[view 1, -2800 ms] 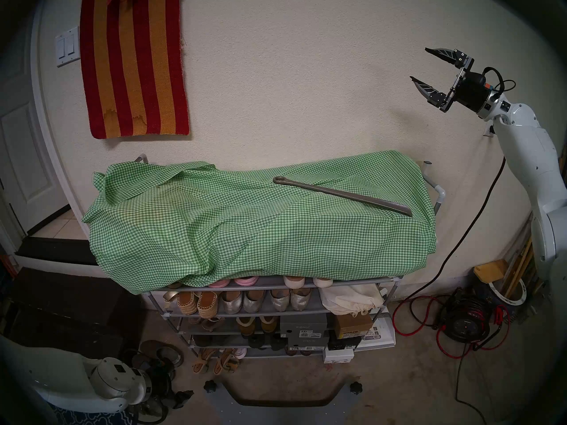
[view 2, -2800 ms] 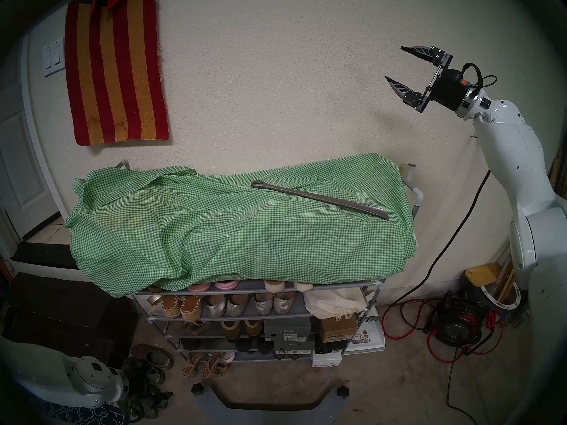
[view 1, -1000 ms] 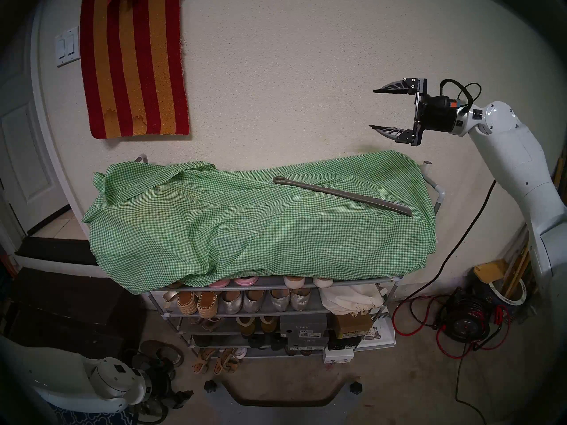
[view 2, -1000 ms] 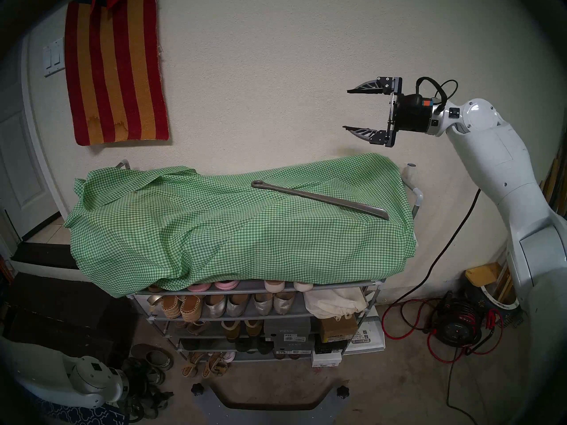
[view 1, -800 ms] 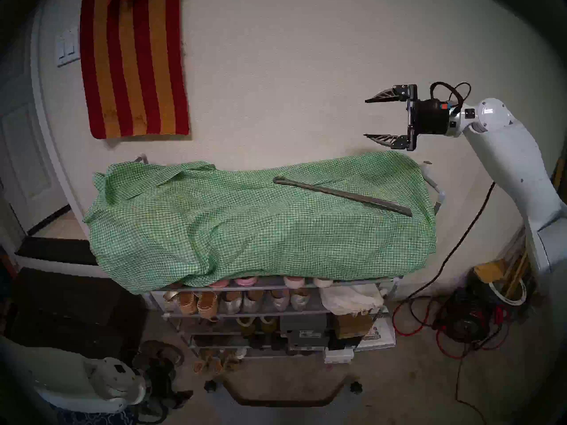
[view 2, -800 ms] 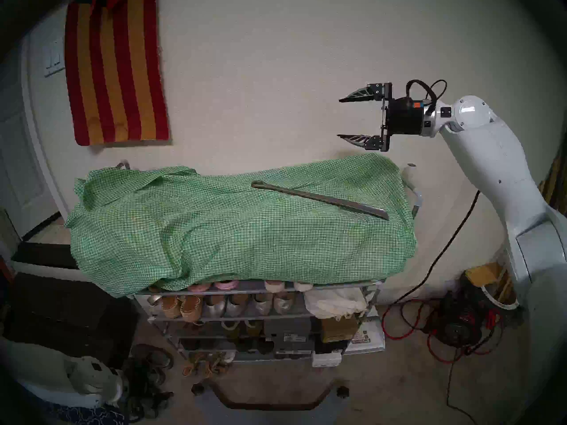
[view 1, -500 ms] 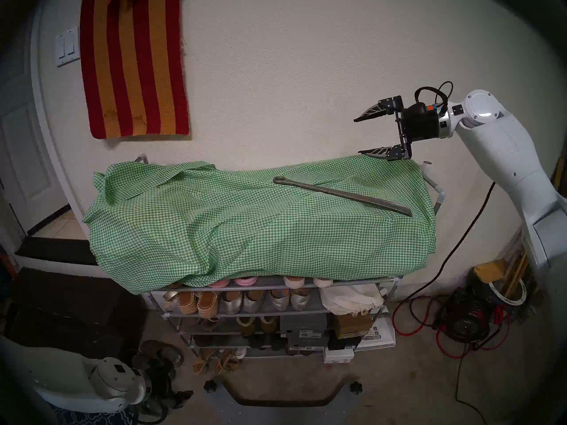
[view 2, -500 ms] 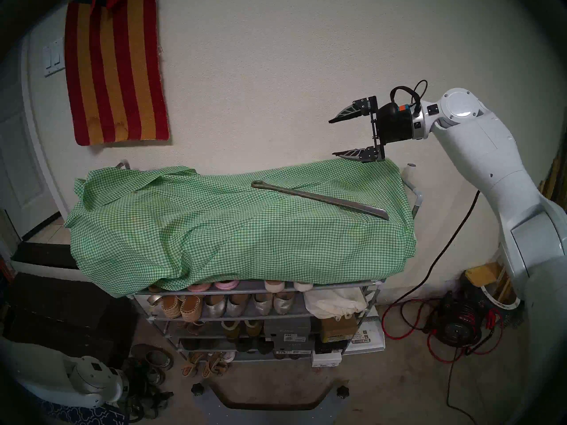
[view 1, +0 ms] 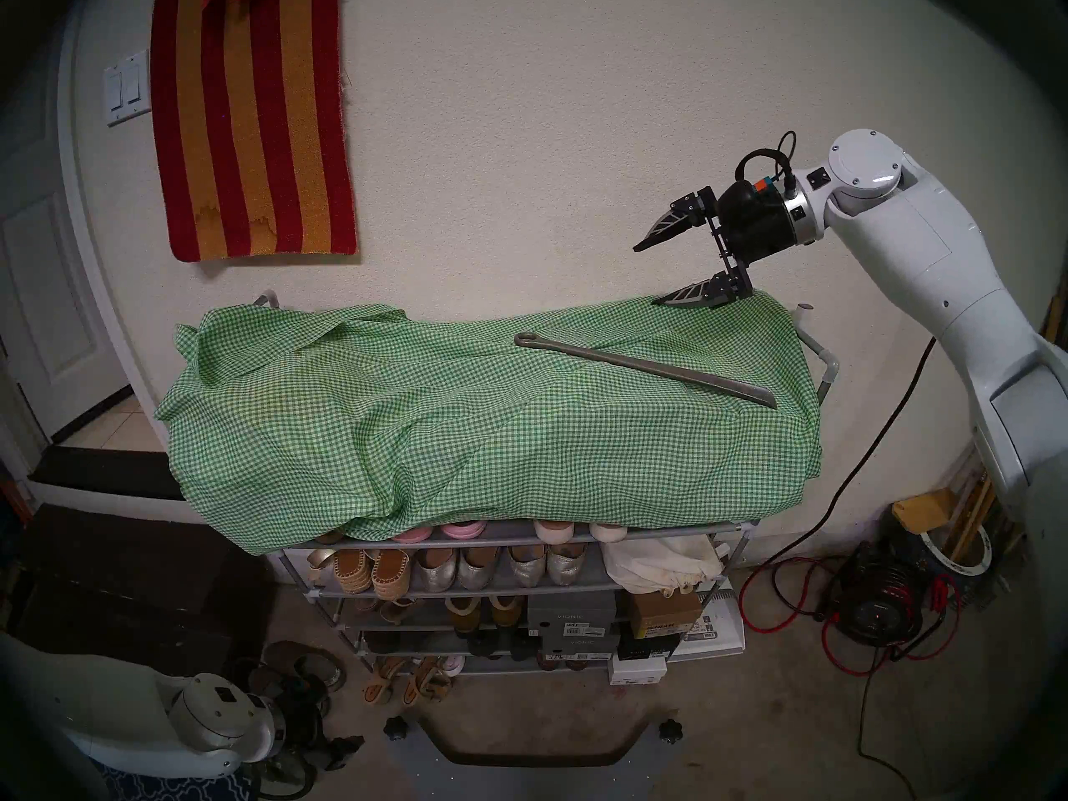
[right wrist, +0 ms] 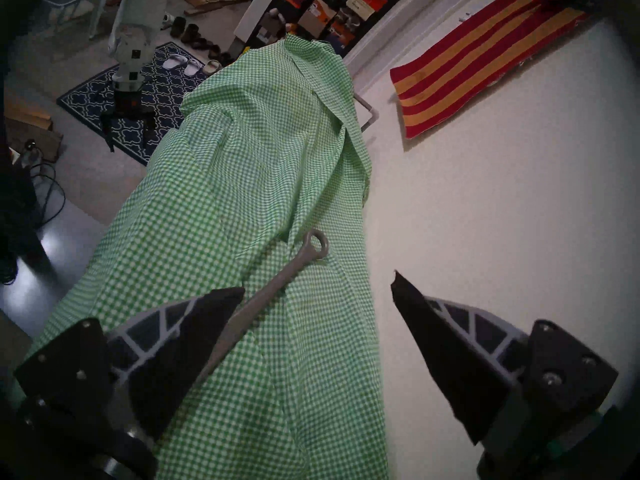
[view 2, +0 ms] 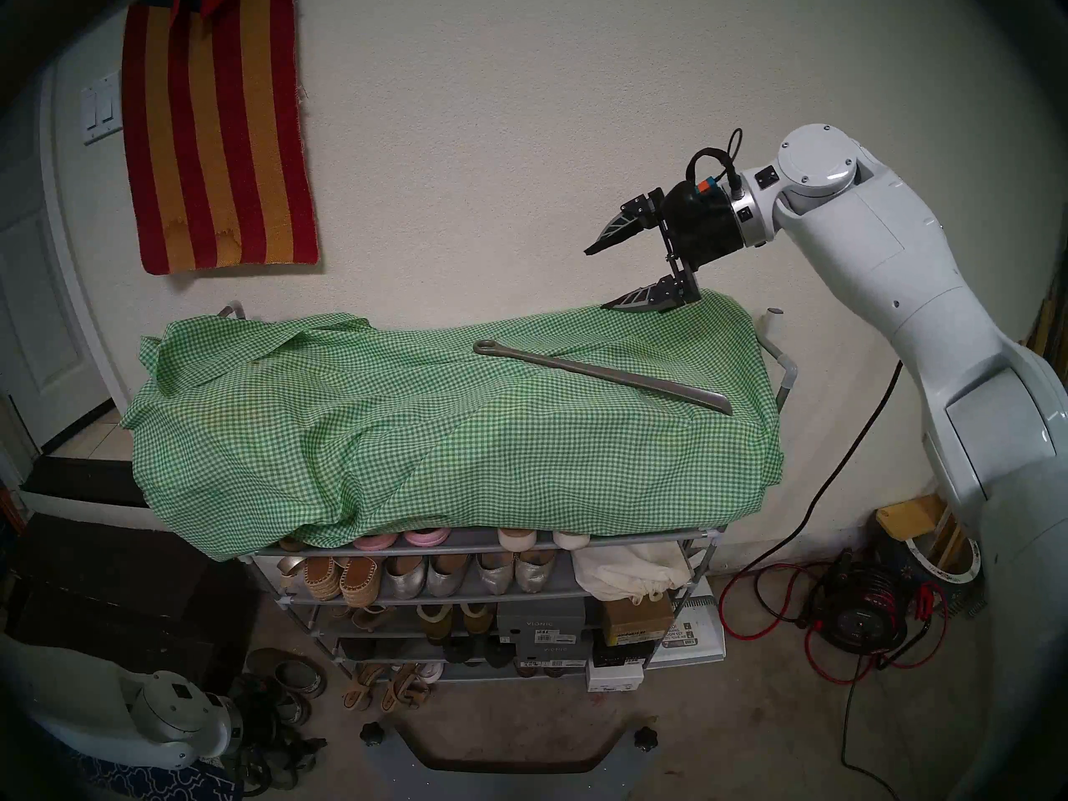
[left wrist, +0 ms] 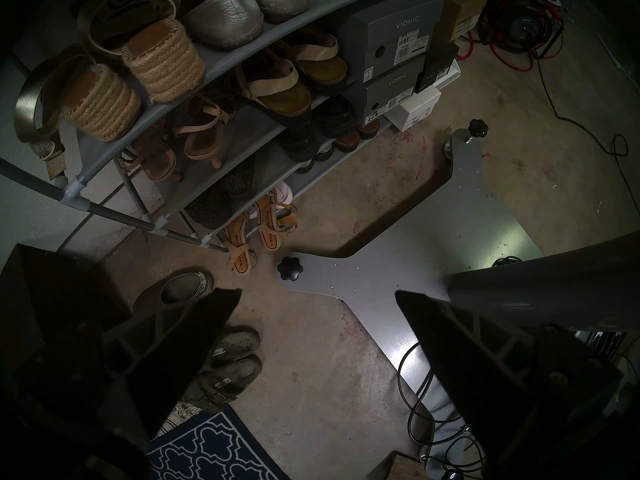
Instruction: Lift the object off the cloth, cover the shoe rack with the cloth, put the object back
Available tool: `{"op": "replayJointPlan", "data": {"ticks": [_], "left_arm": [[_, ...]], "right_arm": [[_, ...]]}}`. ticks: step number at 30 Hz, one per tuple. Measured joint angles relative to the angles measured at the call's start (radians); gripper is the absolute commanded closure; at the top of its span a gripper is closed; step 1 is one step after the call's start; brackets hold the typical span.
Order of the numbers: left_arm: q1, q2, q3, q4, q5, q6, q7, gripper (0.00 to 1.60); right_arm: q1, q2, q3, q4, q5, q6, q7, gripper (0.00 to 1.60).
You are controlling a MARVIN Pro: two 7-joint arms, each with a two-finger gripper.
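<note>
1. We see a cream wall (view 1: 520,146) behind the shoe rack (view 1: 827,378).
2. The gingham cloth (view 1: 462,435) drapes its top tier; the shoehorn (view 1: 641,367) lies diagonally toward the right edge.
3. Our right gripper (view 1: 644,275) hovers spread wide and empty above the back right corner; the left gripper (left wrist: 318,295) hangs released over open floor (left wrist: 311,382).

Shoehorn (view 1: 644,368) on cloth (view 1: 462,435), cloth over shoe rack (view 1: 734,557).
</note>
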State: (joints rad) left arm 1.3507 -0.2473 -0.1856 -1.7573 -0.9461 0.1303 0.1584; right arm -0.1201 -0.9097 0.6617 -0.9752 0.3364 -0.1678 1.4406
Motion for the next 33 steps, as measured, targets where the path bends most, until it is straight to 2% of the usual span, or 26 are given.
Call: {"op": "replayJointPlan", "data": {"ticks": [11,27,33], "left_arm": [[-0.001,0.000,0.001,0.000,0.000,0.000,0.000,0.00],[-0.002,0.000,0.002,0.000,0.000,0.000,0.000,0.00],[-0.002,0.000,0.002,0.000,0.000,0.000,0.000,0.00]], "right_arm": [[-0.002,-0.053,-0.048,0.071,-0.042,0.048,0.010,0.00],[-0.012,-0.134,-0.116,0.224,-0.092,0.111,0.044,0.00],[0.003,-0.138,-0.156,0.229,-0.093,0.151,0.044,0.00]]}}
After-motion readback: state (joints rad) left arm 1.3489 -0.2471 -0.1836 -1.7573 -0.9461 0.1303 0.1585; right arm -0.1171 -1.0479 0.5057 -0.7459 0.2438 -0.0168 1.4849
